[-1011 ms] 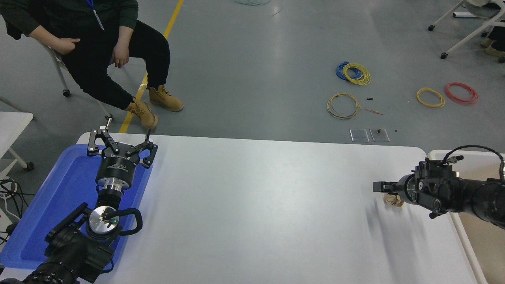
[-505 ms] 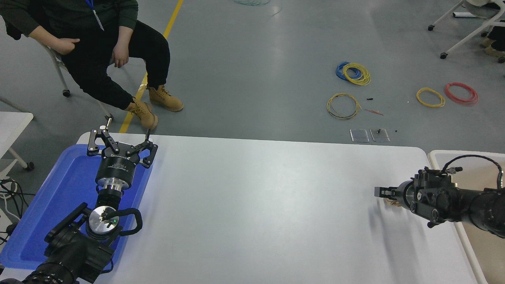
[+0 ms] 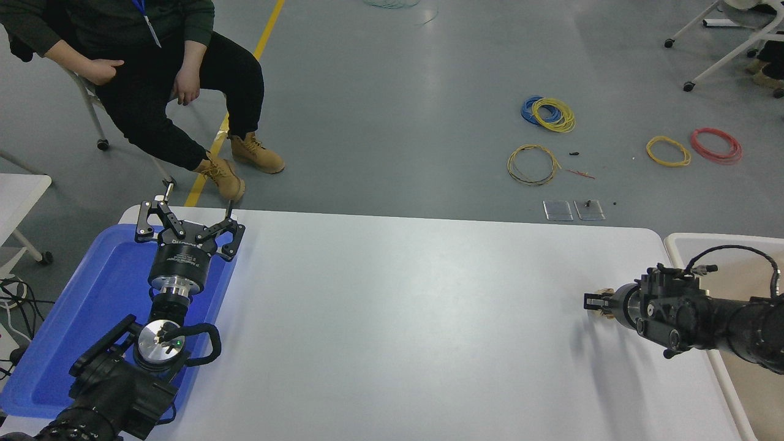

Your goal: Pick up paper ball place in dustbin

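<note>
The paper ball point(image 3: 606, 293) lies near the table's right edge. It is almost all hidden by my right gripper point(image 3: 591, 301); only tan scraps show above and below it. The right gripper reaches in from the right edge, low over the table and pointing left. Whether it is open or shut cannot be seen from this side-on angle. The dustbin point(image 3: 671, 240), with a white rim and beige inside, stands just right of the table, under my right arm. My left gripper point(image 3: 188, 211) is parked open and empty over the blue tray.
A flat blue tray point(image 3: 92, 300) lies at the table's left end. A person point(image 3: 147, 79) sits on a chair beyond the far left corner. Wire coils point(image 3: 548, 113) lie on the floor beyond the table.
My right gripper has dropped lower onto the paper ball and drawn slightly right. The ball, visible below the gripper before, is now mostly covered. The left arm has not moved.
</note>
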Robot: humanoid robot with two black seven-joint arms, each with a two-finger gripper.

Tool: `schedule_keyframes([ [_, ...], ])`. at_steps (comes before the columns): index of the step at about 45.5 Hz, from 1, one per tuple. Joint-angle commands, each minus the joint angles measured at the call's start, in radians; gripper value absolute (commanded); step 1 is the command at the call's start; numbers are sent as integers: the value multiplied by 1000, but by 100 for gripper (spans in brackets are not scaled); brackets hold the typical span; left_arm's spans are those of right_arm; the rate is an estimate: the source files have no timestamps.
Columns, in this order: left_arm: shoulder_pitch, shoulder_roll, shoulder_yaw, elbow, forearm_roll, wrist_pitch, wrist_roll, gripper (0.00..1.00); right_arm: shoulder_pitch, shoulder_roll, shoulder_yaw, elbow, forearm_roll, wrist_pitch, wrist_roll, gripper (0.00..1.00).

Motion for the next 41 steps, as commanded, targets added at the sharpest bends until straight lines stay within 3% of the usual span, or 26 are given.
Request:
schedule_keyframes([
  [1,0,1,0,0,0,0,0,100,18,-9,-6,12,0,10,24,6],
  [4,0,1,0,0,0,0,0,100,34,-14,-20,14,-6,15,44,0],
  [11,0,1,0,0,0,0,2,100,88,-60,-66,47,-24,24,86,0],
  [20,0,1,0,0,0,0,2,100,212,-169,-74,168,-35,90,92,0],
  [30,0,-1,0,0,0,0,0,100,439,-316,-78,388,-162,151,87,0],
  [41,0,1,0,0,0,1,0,100,712,-387,-234,552,-176,252,87,0],
])
